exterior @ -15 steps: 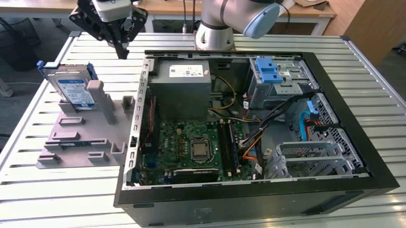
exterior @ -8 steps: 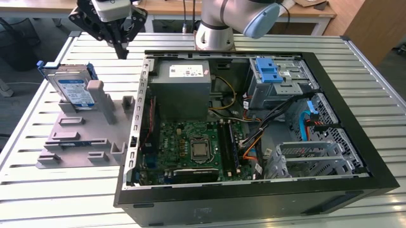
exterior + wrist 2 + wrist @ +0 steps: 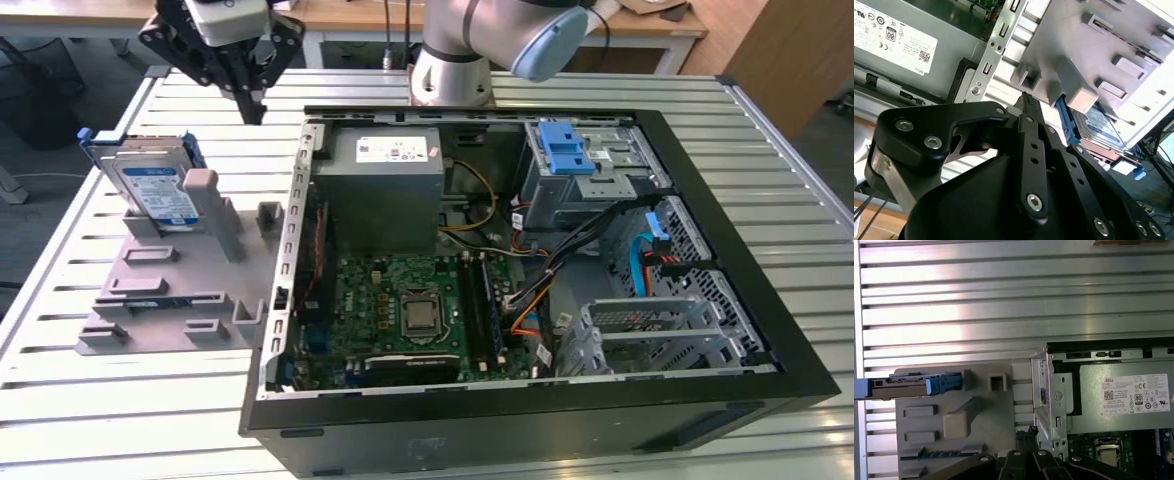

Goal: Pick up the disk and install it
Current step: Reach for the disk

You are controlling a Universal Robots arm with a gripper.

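Note:
The disk (image 3: 151,186) is a silver drive with a white-and-blue label and blue rails. It stands on edge, leaning in the grey plastic stand (image 3: 174,300) at the exterior view's left. The first wrist view shows the disk (image 3: 909,385) edge-on, and its label (image 3: 1101,125) peeks out behind the stand in the second wrist view. My gripper (image 3: 250,108) hangs above the table behind the stand, between the disk and the computer case. Its black fingers (image 3: 1027,100) are shut together with nothing between them, and they are apart from the disk.
The open black computer case (image 3: 747,200) lies to the exterior view's right, holding a grey power-supply box (image 3: 387,160), a motherboard (image 3: 414,310) and a drive cage with a blue latch (image 3: 567,150). The slatted metal table (image 3: 134,420) surrounds everything. The arm's base (image 3: 454,70) stands behind the case.

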